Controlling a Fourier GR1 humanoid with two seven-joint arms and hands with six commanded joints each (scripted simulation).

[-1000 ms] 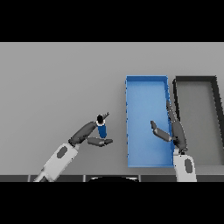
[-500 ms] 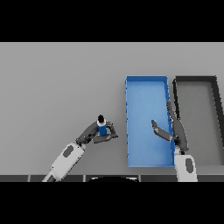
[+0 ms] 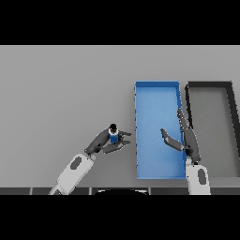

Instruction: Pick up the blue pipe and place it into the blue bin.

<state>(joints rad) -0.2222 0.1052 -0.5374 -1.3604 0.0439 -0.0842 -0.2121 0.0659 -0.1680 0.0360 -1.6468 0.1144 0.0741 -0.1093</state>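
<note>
Two bins lie side by side on the grey table (image 3: 56, 93), and we see the blue bin (image 3: 157, 93) to the left of a dark bin (image 3: 210, 85), their long walls close together and both reaching away from us. We find the blue pipe (image 3: 113, 136) outside the blue bin, just beside its left wall and toward its near end. It is a short stub with a bright blue body and a dark, rounded top end, and it seems to stand roughly upright, though it is small in this view and we cannot be sure of its tilt. Our left hand (image 3: 107, 141) has its dark fingers and thumb curled around the pipe, closing on it from both sides; whether the pipe's lower end touches the table we cannot tell. The left arm comes in from the lower edge, white and grey, angled up and to the right. Our right hand (image 3: 183, 137) shows over the right side of the blue bin, along the wall it shares with the dark bin, with its fingers straight and the thumb spread out to the left, holding nothing.
</note>
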